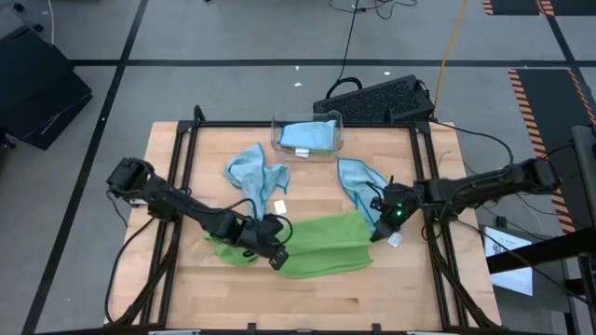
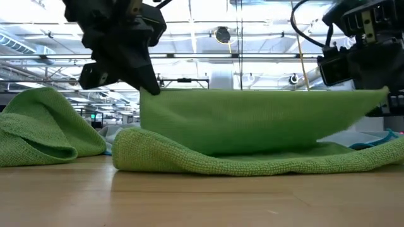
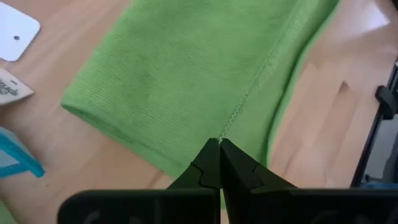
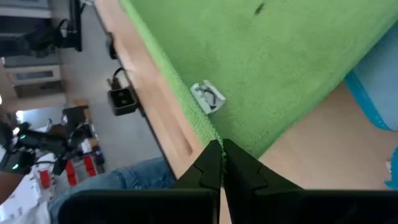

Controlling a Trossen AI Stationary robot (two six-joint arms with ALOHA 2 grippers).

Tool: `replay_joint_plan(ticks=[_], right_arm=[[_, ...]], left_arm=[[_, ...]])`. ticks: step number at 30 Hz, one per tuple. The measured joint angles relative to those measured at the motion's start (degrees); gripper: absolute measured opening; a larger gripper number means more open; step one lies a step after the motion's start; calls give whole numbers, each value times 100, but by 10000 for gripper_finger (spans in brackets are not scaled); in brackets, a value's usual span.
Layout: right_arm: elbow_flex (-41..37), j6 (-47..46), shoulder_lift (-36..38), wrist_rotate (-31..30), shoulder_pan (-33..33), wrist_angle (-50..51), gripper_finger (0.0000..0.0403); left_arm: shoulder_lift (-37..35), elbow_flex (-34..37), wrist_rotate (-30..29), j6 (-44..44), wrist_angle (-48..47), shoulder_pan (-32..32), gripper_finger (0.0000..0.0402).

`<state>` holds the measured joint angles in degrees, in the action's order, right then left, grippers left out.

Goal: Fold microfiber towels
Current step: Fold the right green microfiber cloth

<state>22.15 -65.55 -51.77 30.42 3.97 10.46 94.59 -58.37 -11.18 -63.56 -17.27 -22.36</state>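
Fold in progress on one lime green towel (image 1: 326, 244), which lies at the near centre of the table (image 1: 372, 298). Left gripper (image 1: 278, 256) is at the towel's left edge, fingers pinched together on the hem; the left wrist view shows the stitched edge running right into the closed tips. Right gripper (image 1: 380, 228) is at the towel's right edge, fingers likewise clamped on the hem, a small white tag (image 4: 208, 96) just beside the pinch. The low view shows the held edge lifted and stretched level between the two grippers, above the lower layer that rests on the wood, so the step in hand looks like carrying one edge over to make the first half-fold. Judgement: the next move calls for both arms to travel together at matched height and pace, keeping the edge taut, then lower it onto the opposite edge and release only once the edges line up; uneven travel would skew the fold. A second green towel (image 1: 226, 247) is bunched just left of the left gripper, unfolded. Farther back, a light blue towel (image 1: 258, 175) lies crumpled left of centre, another blue towel (image 1: 358, 177) right of centre near the right arm. At the far edge, a clear plastic bin (image 1: 307, 135) holds a further blue towel (image 1: 307, 137).
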Motion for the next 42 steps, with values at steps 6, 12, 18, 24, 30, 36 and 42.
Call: replay_joint_plan(ticks=[6,12,18,24,30,36,42], right_arm=[[-324,-562,-37,-357,460,-579,0],[-575,-1082,-132,-808,885,-1275,0],[-601,-1144,-157,-929,1196,-1309,2],[-603,-1291,-251,-1402,1501,-1401,4],[-602,-1486,-713,-1413,1762,-1986,5],[-603,-1548,-1036,-1430,1984,-2112,6],[-601,-1623,-1337,-1595,2076,-2483,11]], left_arm=[[0,-2,-98,-30,-64,-159,1],[0,-2,-423,-335,-96,-304,1],[40,-2,-500,-402,-39,-405,3],[270,-7,-479,-411,32,-481,3],[396,4,-444,-475,91,-520,3],[382,-4,-429,-458,161,-540,3],[382,-2,-395,-454,163,-593,8]])
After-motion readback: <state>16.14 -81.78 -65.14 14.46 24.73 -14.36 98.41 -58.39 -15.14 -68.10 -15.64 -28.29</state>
